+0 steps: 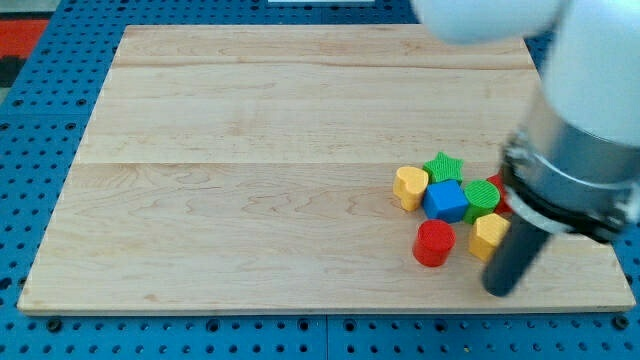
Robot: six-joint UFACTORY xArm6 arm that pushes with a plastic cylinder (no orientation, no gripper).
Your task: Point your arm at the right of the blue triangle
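My tip (499, 290) rested on the wooden bench (250, 150) near its lower right corner, just below and to the view's right of the block cluster. This arm carried no end effector, only the dark rod, so there was nothing to spread or pinch.

The blocks sat bunched together: a yellow heart (409, 187) at the view's left, a green star (442, 166) above, a blue block (446, 200) in the middle, a green round block (482, 197) beside it, a red cylinder (433, 243) below, and a yellow block (489, 236) just beside my tip. The blue block looked more like a cube than a triangle, though I could not be sure. Something red (500, 186) showed behind the arm, mostly hidden.
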